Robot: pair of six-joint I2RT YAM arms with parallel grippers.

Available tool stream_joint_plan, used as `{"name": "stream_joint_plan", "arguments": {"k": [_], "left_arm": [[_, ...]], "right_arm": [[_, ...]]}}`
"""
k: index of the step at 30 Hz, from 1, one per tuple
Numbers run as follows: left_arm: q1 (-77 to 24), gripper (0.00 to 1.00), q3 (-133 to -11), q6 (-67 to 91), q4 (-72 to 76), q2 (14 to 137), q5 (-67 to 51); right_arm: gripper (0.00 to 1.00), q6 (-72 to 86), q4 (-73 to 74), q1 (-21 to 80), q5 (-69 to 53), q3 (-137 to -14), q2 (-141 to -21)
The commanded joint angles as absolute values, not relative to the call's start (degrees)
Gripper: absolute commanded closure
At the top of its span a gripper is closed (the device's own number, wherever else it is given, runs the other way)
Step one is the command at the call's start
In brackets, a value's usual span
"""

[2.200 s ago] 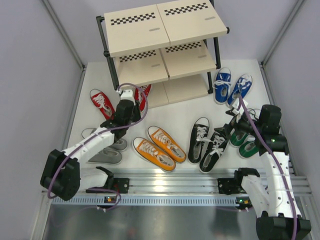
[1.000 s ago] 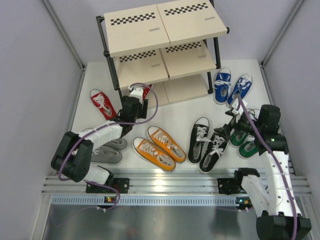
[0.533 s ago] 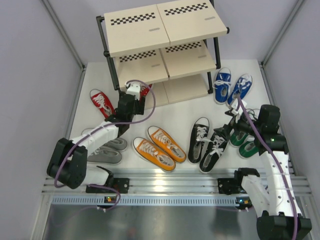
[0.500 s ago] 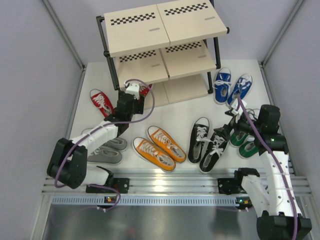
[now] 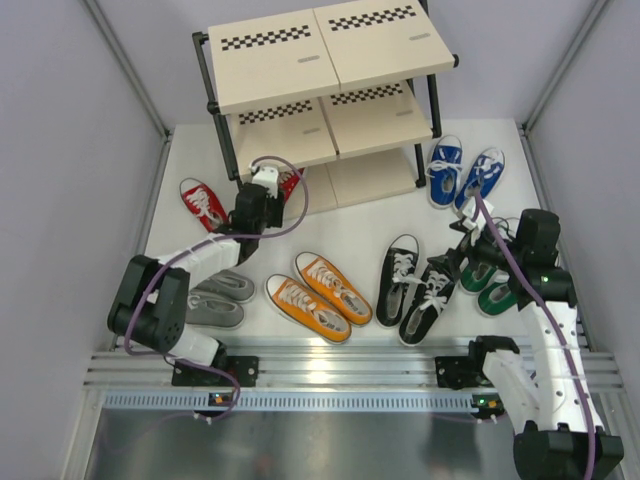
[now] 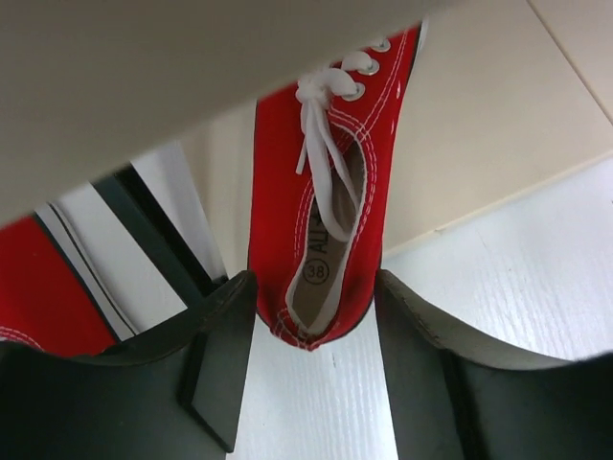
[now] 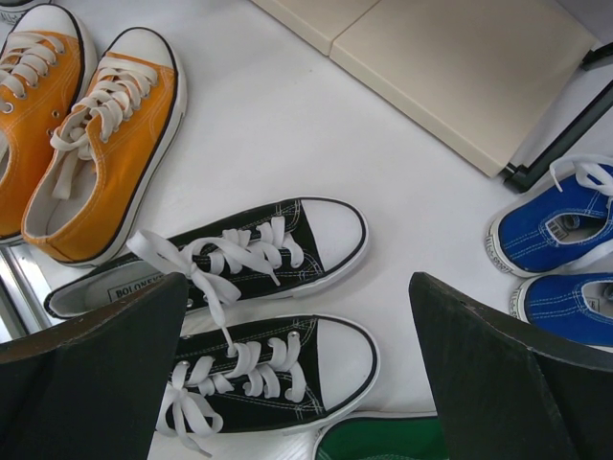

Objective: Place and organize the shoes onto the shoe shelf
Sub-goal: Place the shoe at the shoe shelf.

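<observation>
The shoe shelf stands at the back, its bottom board resting on the table. One red shoe lies toe-first on that board beside the black post, its heel sticking out. My left gripper has a finger against each side of that heel. From above, the left gripper is at the shelf's front left corner. The other red shoe lies to its left. My right gripper hangs open above the black shoes.
The grey pair lies under the left arm, with the orange pair in the middle. The black pair and the green pair are below the right arm. The blue pair sits by the shelf's right leg.
My left gripper moved slightly toward the shelf and its jaws narrowed onto the red shoe's heel. The left elbow swung inward. The right arm has not moved.
</observation>
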State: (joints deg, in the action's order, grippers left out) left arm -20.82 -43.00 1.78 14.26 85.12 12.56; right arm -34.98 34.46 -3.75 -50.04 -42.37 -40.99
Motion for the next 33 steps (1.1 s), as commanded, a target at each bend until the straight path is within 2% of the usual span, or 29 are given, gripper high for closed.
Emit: {"name": "stream_joint_plan", "arguments": {"k": [1, 2, 3, 4, 8, 10, 14, 20, 33], "left_arm": [[-20.39, 0.44, -44.47, 2.28, 18.02, 86.74, 11.08], [-20.04, 0.5, -44.65, 2.81, 17.93, 87.01, 10.73], [-19.87, 0.65, -44.91, 3.25, 17.76, 87.19, 10.46], [-19.78, 0.72, -45.0, 3.69, 17.67, 87.1, 10.46], [-19.69, 0.94, -44.3, 6.41, 17.75, 86.57, 10.2], [-19.6, 1.0, -43.69, 7.46, 17.84, 85.7, 9.84], [-19.69, 1.0, -41.14, 14.03, 18.89, 83.24, 10.8], [-19.77, 1.0, -38.24, 30.29, 18.28, 79.19, 20.12], [-22.14, 1.0, -37.53, 52.55, 15.64, 81.12, 28.38]], "right_arm": [[0.01, -36.47, 34.19, -2.64, -51.24, -42.19, -41.04], [0.01, -36.47, 34.19, -2.64, -51.24, -42.19, -40.96], [0.0, -36.56, 34.28, -2.64, -51.33, -42.19, -40.96], [0.01, -36.56, 34.28, -2.64, -51.24, -42.19, -41.04], [0.01, -36.56, 34.36, -2.64, -51.15, -42.19, -40.87], [0.01, -36.65, 34.36, -2.64, -51.15, -42.19, -40.96], [0.01, -36.65, 34.37, -2.55, -51.15, -42.19, -40.87], [0.01, -36.65, 34.37, -2.55, -51.15, -42.19, -40.78], [0.01, -36.65, 34.28, -2.55, -51.15, -42.28, -40.96]]}}
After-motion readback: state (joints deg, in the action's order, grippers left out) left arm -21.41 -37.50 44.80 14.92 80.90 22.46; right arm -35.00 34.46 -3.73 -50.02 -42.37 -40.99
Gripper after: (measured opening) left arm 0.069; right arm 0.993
